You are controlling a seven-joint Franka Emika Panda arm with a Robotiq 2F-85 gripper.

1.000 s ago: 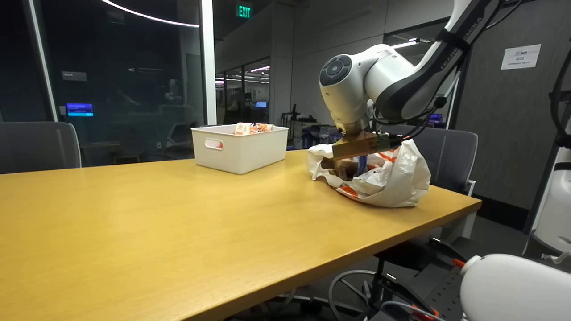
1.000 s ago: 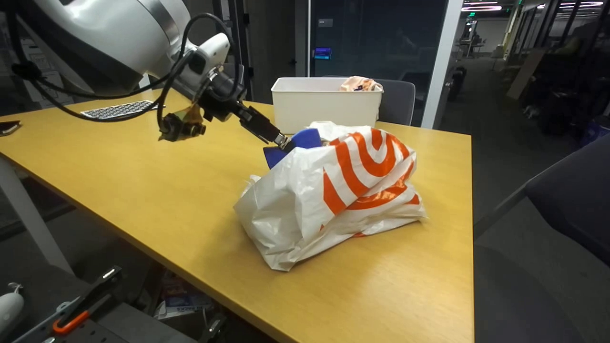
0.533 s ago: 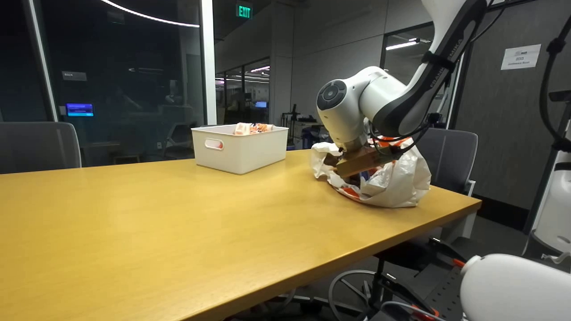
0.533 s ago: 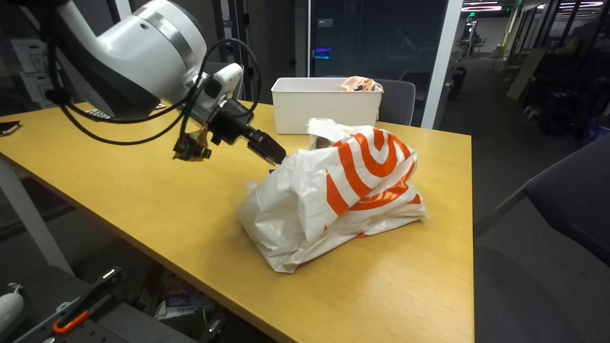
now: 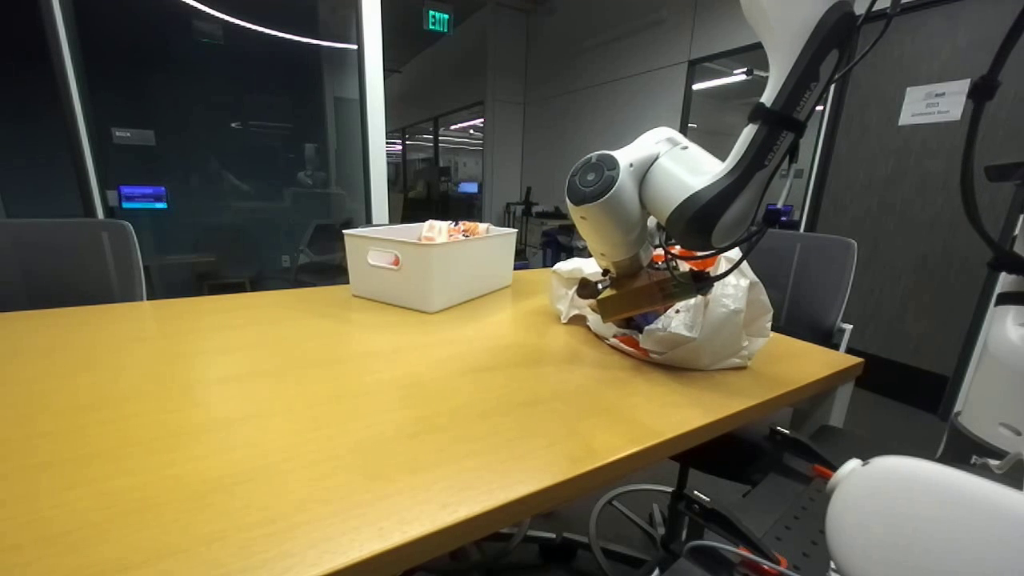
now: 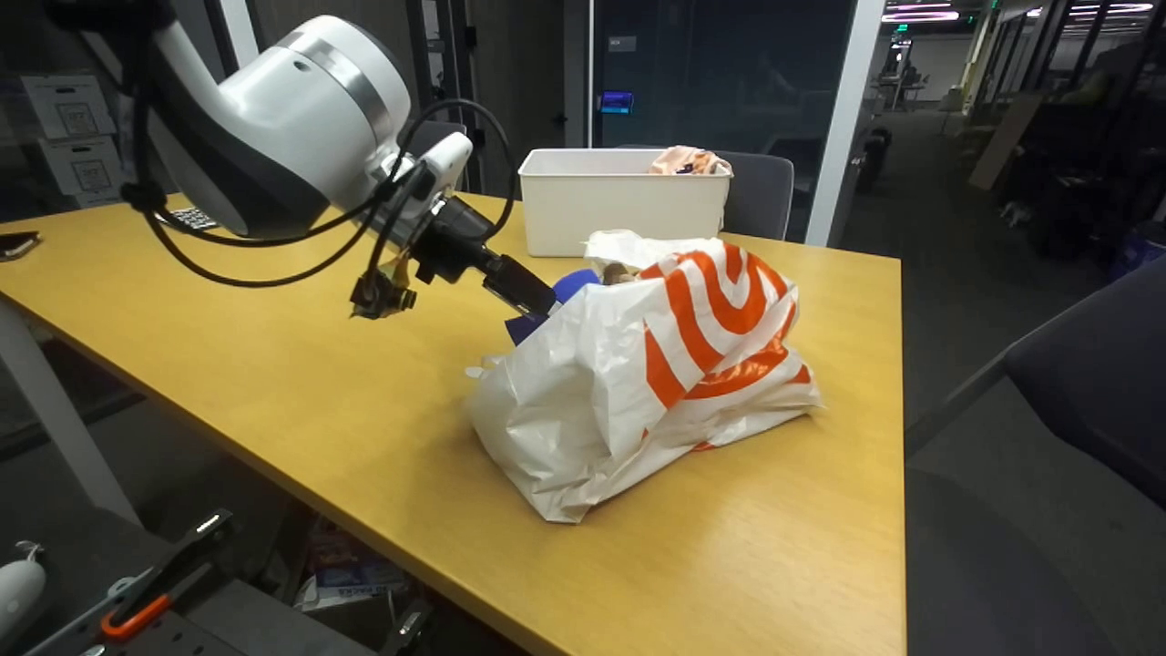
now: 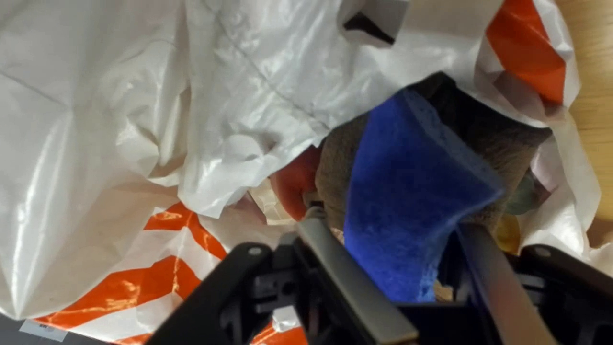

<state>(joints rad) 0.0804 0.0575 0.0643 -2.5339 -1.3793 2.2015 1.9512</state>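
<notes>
A white plastic bag (image 6: 565, 428) with orange-red stripes lies on its side on the table, its mouth facing the arm. My gripper (image 7: 390, 223) reaches into that mouth with its fingers spread apart. Between them stands a soft blue piece (image 7: 407, 191), like felt or sponge, reaching across to both fingers in the wrist view. Behind it in the bag are a brown furry thing (image 7: 335, 163), a red-orange thing (image 7: 294, 184) and a yellow one (image 7: 507, 232), all partly hidden. In an exterior view the blue piece (image 6: 574, 284) pokes out beside the fingertips.
A white bin (image 5: 432, 272) with a patterned cloth (image 5: 456, 230) at its top stands behind the bag in an exterior view. Chairs (image 5: 800, 280) stand around the table (image 5: 320, 400). A keyboard (image 6: 193, 218) and a dark phone-like thing (image 6: 18, 243) lie at the far left.
The arm has come down to the bag's mouth, and the bag has shifted slightly. The blue piece was nearly out of sight half a second ago and shows again beside the fingertips.
</notes>
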